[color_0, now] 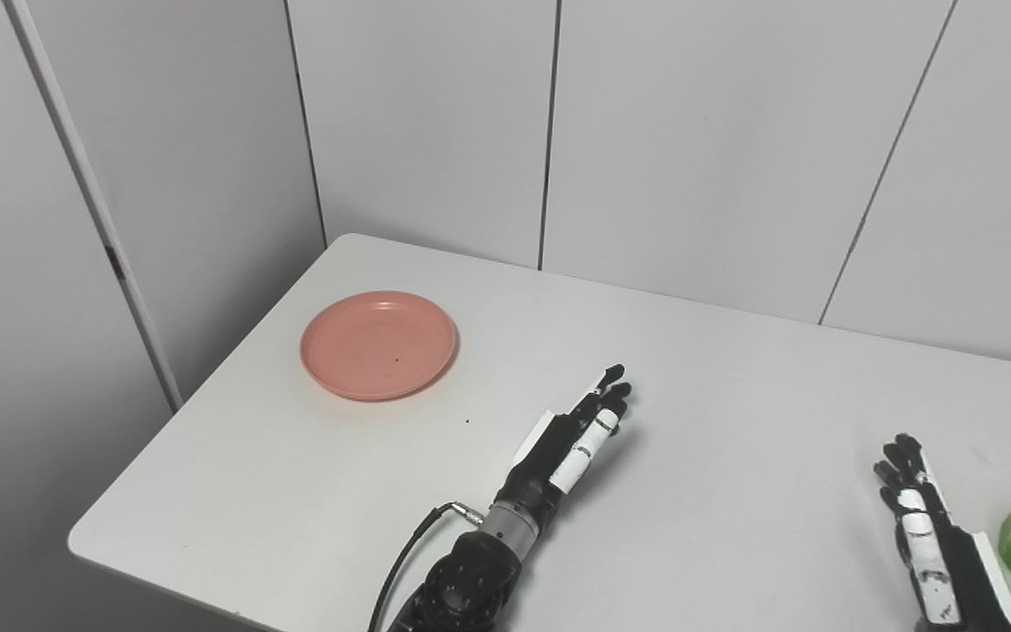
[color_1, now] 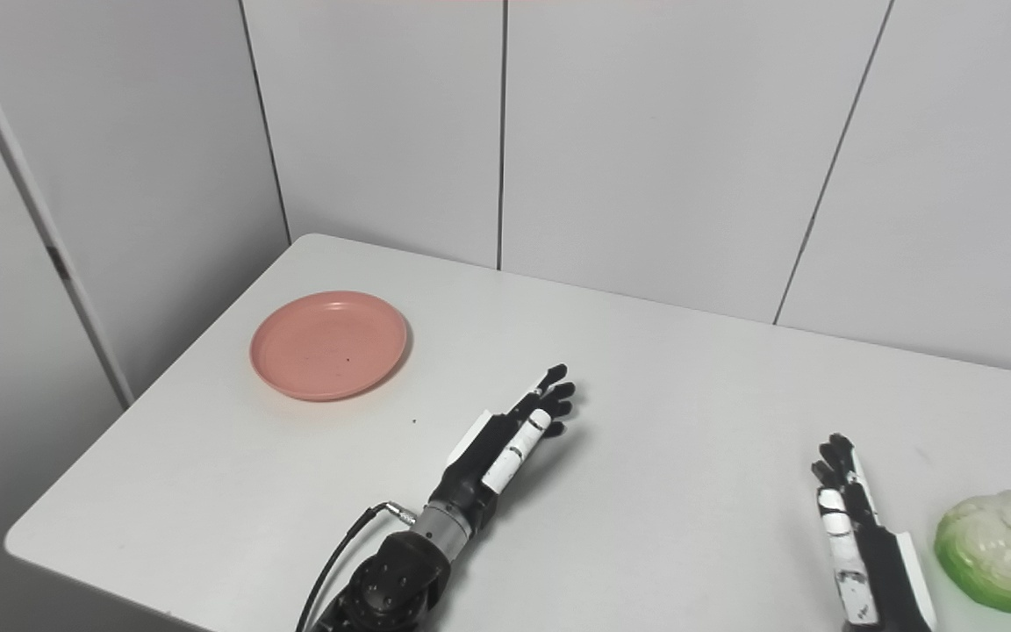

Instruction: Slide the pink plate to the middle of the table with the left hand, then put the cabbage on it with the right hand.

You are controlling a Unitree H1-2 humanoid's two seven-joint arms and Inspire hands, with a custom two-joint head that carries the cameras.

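Presently, the pink plate (color_0: 378,345) is lying in the left part of the frame, near the far left corner of the white surface (color_0: 716,412), untouched. The left robot hand (color_0: 577,433) is resting at centre frame, well apart from the plate, fingers extended and grasping nothing. The right robot hand (color_1: 856,527) is waiting at the lower right, likewise released, just beside the cabbage (color_1: 1001,550) at the right edge. Judged from this arrangement, the slide is not yet begun. Risks: the plate is sitting close to the surface's left edge, so a misdirected push could send it over; the shallow rim could slip under pressing fingers; the rounded cabbage could roll if nudged.
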